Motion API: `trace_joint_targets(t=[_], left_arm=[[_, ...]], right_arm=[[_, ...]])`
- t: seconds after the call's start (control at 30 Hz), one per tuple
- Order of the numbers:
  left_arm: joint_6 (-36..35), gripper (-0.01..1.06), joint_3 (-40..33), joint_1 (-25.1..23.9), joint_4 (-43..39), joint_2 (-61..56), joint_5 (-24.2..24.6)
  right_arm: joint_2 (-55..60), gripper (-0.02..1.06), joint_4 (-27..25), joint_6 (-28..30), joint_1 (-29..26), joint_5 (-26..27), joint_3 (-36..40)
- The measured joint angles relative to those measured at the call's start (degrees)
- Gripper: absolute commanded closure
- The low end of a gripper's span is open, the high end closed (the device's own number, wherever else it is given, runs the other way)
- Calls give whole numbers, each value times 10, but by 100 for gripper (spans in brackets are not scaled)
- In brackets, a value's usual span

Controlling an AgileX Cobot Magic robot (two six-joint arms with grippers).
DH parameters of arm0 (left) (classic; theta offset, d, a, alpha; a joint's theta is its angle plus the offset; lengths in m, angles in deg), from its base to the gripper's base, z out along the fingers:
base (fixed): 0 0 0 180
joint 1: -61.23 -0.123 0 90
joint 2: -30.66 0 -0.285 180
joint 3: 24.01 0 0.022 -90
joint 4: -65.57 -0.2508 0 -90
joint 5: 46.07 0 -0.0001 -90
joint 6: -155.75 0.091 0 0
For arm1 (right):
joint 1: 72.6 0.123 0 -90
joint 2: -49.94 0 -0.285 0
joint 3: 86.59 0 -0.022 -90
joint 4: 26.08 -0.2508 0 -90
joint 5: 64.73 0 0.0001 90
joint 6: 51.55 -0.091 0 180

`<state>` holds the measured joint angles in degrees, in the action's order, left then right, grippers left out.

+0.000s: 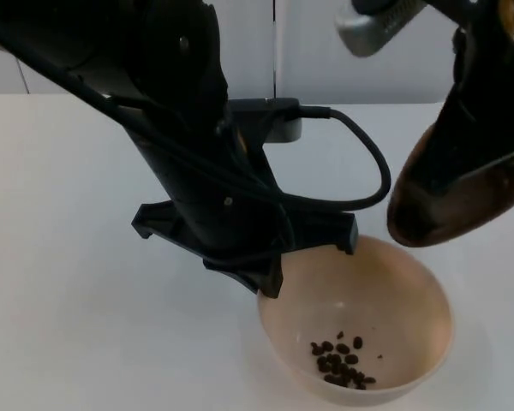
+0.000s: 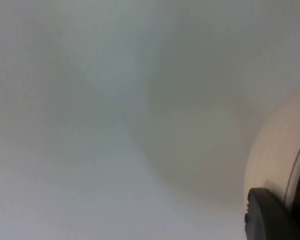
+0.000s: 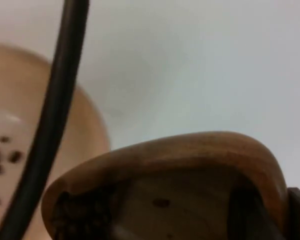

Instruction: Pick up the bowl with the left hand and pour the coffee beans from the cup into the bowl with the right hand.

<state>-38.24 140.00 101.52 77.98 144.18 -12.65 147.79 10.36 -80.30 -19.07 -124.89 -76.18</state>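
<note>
A cream bowl (image 1: 398, 287) sits low in the top view with a small heap of coffee beans (image 1: 341, 361) on its bottom. My left gripper (image 1: 274, 276) is shut on the bowl's far-left rim. In the left wrist view one black fingertip (image 2: 272, 217) lies against the bowl's outer wall (image 2: 275, 155). My right gripper (image 1: 484, 150) is shut on a brown wooden cup (image 1: 450, 205), tilted with its mouth over the bowl's upper right rim. The right wrist view shows the cup (image 3: 190, 170) from close up with beans (image 3: 80, 217) inside, and the bowl (image 3: 85, 130) beyond it.
The white table top (image 1: 68, 300) stretches to the left of the bowl and ends at the grey partition wall (image 1: 360, 73) behind. The left arm (image 1: 180, 128) crosses the middle of the top view.
</note>
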Motion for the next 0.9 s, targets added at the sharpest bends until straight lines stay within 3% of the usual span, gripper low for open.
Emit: trace_joint_targets(t=[0.27, 0.4, 0.53, 0.77, 0.9], left_arm=[[0, 105, 0, 0, 0, 0, 0], [0, 105, 0, 0, 3, 0, 2], [0, 105, 0, 0, 7, 0, 4], [0, 105, 0, 0, 7, 0, 8], [0, 105, 0, 0, 5, 0, -13]], right_arm=[[-38, 104, -123, 77, -87, 36, 0], [-48, 104, -213, 142, -141, 40, 0], [-48, 104, -258, 175, -168, 45, 0], [-48, 104, -292, 200, -199, 54, 0], [-48, 104, -299, 208, -209, 60, 1]])
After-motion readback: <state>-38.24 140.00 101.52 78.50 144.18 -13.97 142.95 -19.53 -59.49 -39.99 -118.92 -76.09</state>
